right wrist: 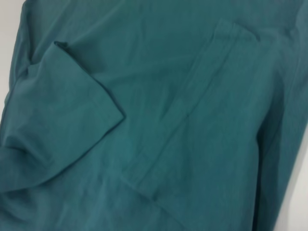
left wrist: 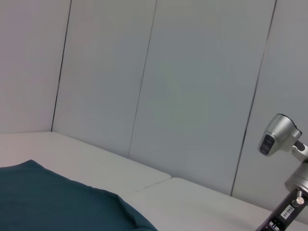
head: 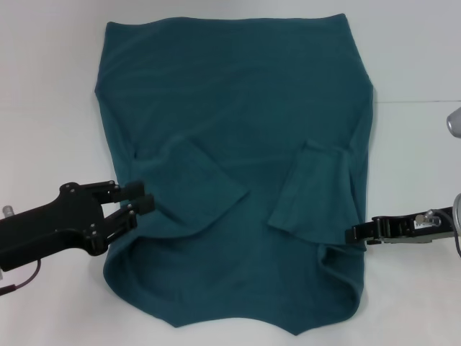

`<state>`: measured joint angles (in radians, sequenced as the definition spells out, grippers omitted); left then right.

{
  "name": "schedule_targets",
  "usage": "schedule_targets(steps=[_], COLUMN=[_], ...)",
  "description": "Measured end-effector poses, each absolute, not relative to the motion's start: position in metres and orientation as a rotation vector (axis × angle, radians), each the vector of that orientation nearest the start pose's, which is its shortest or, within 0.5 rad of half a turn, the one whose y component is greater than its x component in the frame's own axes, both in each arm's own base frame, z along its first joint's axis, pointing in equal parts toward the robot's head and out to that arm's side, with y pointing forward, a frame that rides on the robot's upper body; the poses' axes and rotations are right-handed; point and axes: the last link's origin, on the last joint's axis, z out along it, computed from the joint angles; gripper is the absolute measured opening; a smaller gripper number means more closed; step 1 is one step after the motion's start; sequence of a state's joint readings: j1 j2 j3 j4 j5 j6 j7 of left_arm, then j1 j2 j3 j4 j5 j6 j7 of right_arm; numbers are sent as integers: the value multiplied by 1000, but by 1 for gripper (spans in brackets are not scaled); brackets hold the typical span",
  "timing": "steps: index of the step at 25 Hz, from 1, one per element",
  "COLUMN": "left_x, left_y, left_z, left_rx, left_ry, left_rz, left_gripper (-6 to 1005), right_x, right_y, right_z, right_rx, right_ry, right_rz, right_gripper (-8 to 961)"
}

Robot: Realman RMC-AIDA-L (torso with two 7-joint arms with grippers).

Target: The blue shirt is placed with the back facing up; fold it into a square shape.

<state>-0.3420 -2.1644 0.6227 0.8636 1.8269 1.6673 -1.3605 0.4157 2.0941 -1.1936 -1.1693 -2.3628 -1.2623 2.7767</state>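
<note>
The blue shirt (head: pixel 238 108) lies spread flat on the white table (head: pixel 43 108), hem at the far side. Both short sleeves are folded inward onto the body, one (head: pixel 194 187) on the left and one (head: pixel 306 191) on the right. My left gripper (head: pixel 138 197) sits at the shirt's left edge beside the folded sleeve, open, its tips over the fabric's border. My right gripper (head: pixel 353 233) touches the shirt's right edge near the shoulder, seen edge-on. The right wrist view is filled by the shirt (right wrist: pixel 159 96) and both folded sleeves. A corner of the shirt (left wrist: pixel 48 202) shows in the left wrist view.
Bare white table surrounds the shirt on the left and right, with a seam line (head: pixel 418 101) at the right. A silver joint of the right arm (left wrist: pixel 281 134) and grey wall panels (left wrist: pixel 192 96) appear in the left wrist view.
</note>
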Motion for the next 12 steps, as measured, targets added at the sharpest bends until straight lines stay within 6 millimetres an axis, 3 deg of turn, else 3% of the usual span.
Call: schedule_targets(steps=[12], left_x=[-269], left_y=[294], left_z=[28], left_rx=[-2509], left_ry=[-570], left_rz=[-924], left_gripper=[279], right_x=[263], right_y=[350], right_z=[4], right_rx=[-2128], right_ry=[1664], right_rz=[98], right_gripper=[468])
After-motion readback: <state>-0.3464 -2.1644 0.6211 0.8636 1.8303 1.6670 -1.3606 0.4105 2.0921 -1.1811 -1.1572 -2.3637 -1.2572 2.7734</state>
